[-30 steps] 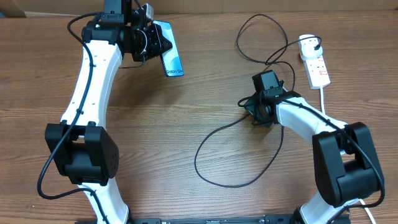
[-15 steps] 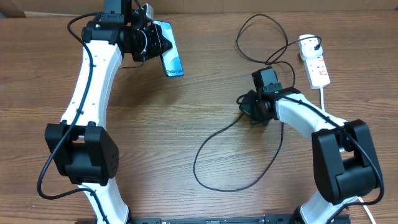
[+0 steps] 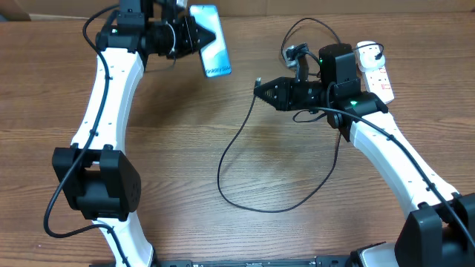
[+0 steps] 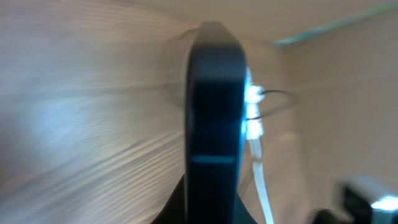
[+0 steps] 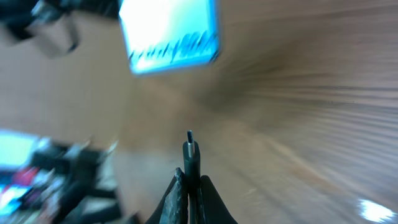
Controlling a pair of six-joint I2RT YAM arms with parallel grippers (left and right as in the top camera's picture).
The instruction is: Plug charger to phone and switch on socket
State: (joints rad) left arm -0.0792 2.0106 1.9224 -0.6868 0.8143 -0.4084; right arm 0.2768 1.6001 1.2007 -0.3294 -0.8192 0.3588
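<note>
left jaws: clamped on phone [image 3: 214,52], held above worktop [image 3: 171,163] | right jaws: clamped on charger [image 3: 231,144] tip, aimed at phone, apart from it | socket [image 3: 380,80]: far right on worktop | screen writing: too blurred to read

No legible txt in any view. Phone [image 3: 213,50] screen showed dark print line near lower edge in overhead view, too small to read. Right wrist view: same line on lit screen was motion-blurred, letters not made out. Power strip [image 3: 381,83] carried red markings on white body, too small, no chars read. Left wrist view was blurred, phone edge-on, nothing readable.
</note>
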